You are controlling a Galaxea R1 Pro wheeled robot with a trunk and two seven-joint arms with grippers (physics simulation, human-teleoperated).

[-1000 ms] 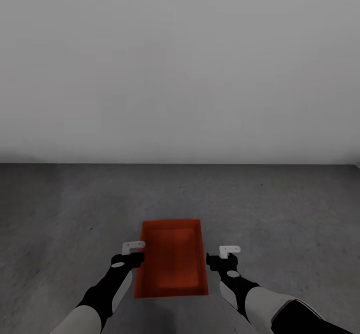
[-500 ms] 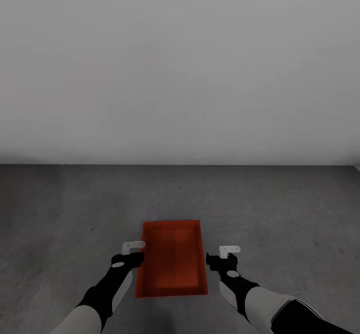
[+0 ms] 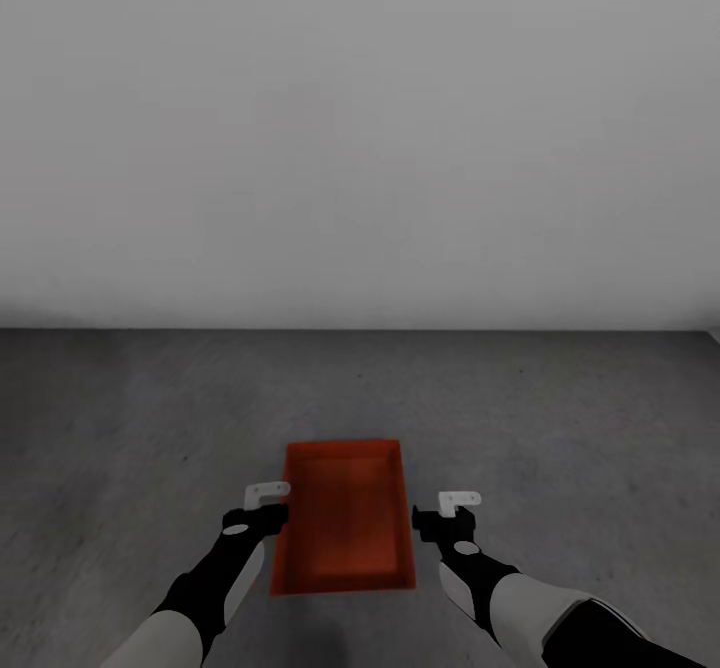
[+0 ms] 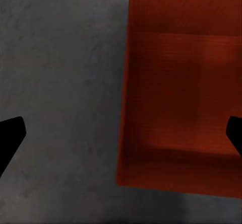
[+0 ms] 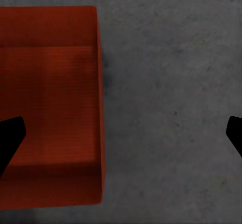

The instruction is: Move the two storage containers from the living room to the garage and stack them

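Orange-red storage container [image 3: 345, 518] sits on the concrete floor [image 3: 560, 418]; our left claw [image 3: 268, 504] and right claw [image 3: 458, 510] flank it, both released.

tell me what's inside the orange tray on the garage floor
Nothing loose shows inside the storage container, just its orange-red bottom. Whether a second tray is nested inside or beneath it cannot be told; it sits on the concrete floor.

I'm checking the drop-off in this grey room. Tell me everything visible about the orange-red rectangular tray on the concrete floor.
The orange-red rectangular tray is open-topped, with thin low walls and a flat, bare inside, matte like plastic. It lies level on the dark grey concrete floor, its long side running away from the robot, between the left gripper and the right gripper. Both grippers hang open beside it; neither touches it. Whether it is one tray or two nested cannot be told.
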